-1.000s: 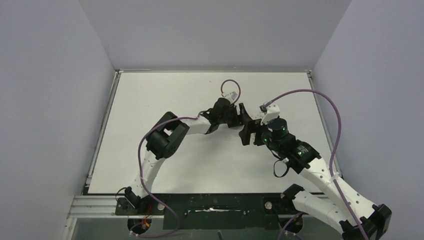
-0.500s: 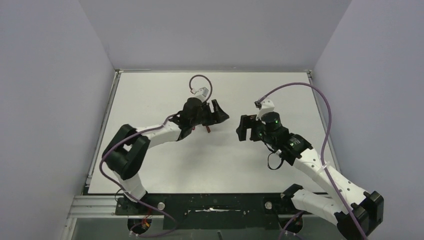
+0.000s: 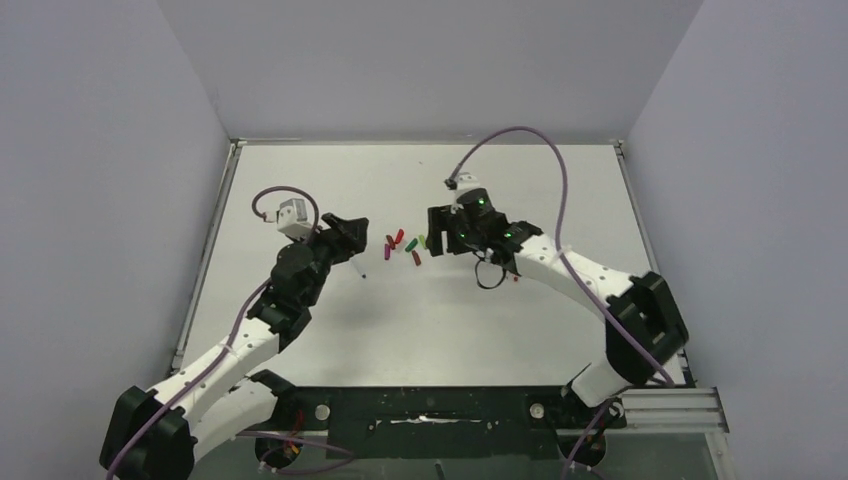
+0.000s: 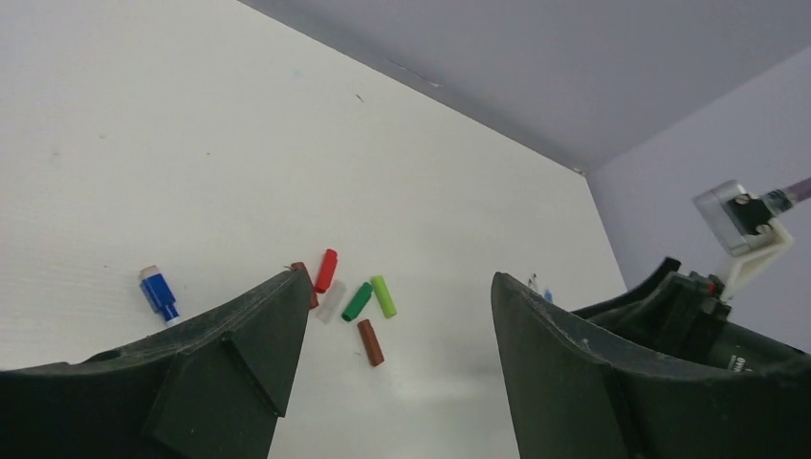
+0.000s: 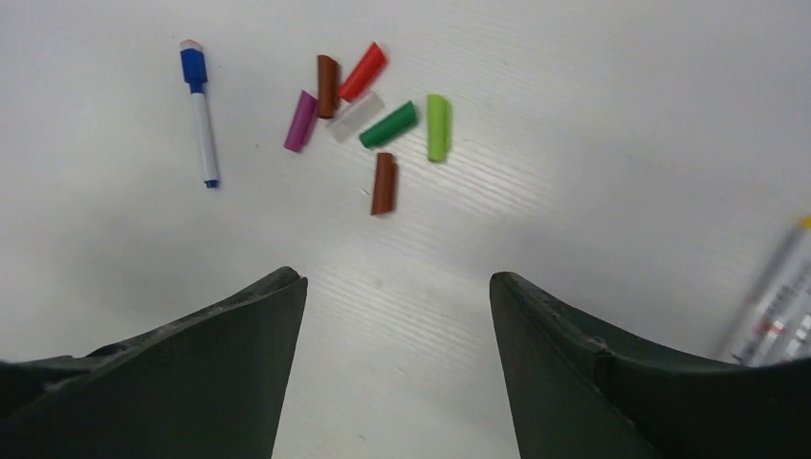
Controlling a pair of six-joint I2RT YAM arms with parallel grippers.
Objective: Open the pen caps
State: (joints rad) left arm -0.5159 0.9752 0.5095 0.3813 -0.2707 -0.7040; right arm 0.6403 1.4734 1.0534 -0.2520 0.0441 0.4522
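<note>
left gripper: chunky black plastic fingers spread apart with nothing between them, hanging over the surface just left of the cap pile

surface: flat white matte board, with faint fine ribbing when you see it up close

slim white pen with a blue cap: lying flat to the left of the pile and apart from it. It has a round barrel, a blue cap on one end and a small blue tip on the other

purple tube cap: short smooth plastic cylinder, leftmost of the loose ones

brown tube cap: same stubby shape, right beside the purple one

red tube cap: glossy and tilted, its lower end right at the brown one

clear whitish tube cap: see-through, lying between the red and the green

dark green tube cap: angled, just beside the clear one

lime tube cap: right end of the pile, next to the green

second brown tube cap: lying a bit apart, nearer the right gripper than the rest

right gripper: dark curved fingers wide apart and empty, with the caps lying out past its tips

grey-white pen barrel: round with printed marks and a yellowish end, at the right edge and mostly cut off
</note>
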